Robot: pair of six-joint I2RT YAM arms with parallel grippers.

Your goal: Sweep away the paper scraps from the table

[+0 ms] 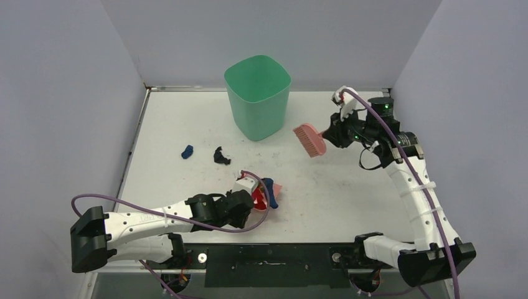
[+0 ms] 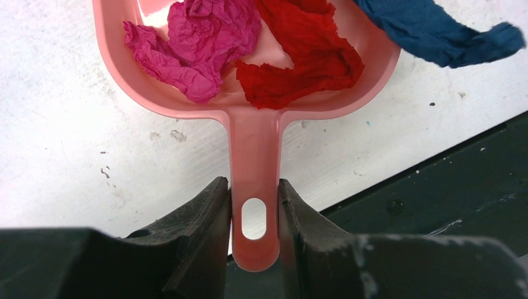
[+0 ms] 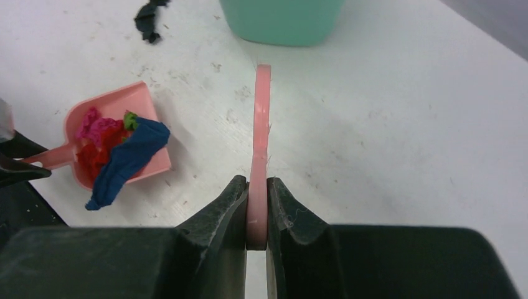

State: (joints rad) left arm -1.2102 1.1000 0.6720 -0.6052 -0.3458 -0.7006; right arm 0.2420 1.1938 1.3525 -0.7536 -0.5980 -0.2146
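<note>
My left gripper (image 2: 254, 212) is shut on the handle of the pink dustpan (image 2: 255, 143), which rests on the table (image 1: 348, 193) near its front edge. In the pan lie a magenta scrap (image 2: 199, 43) and a red scrap (image 2: 299, 56), and a long dark blue scrap (image 2: 436, 28) hangs over its rim. A small green scrap (image 3: 131, 119) shows among them. Loose on the table to the left are a dark blue scrap (image 1: 187, 151) and a black scrap (image 1: 221, 156). My right gripper (image 3: 257, 205) is shut on the pink hand brush (image 1: 309, 139), held above the table at the back right.
A green bin (image 1: 258, 96) stands upright at the back middle, just left of the brush. Pale grey walls close off the left, back and right sides. A black metal rail (image 1: 268, 255) runs along the front edge between the arm bases.
</note>
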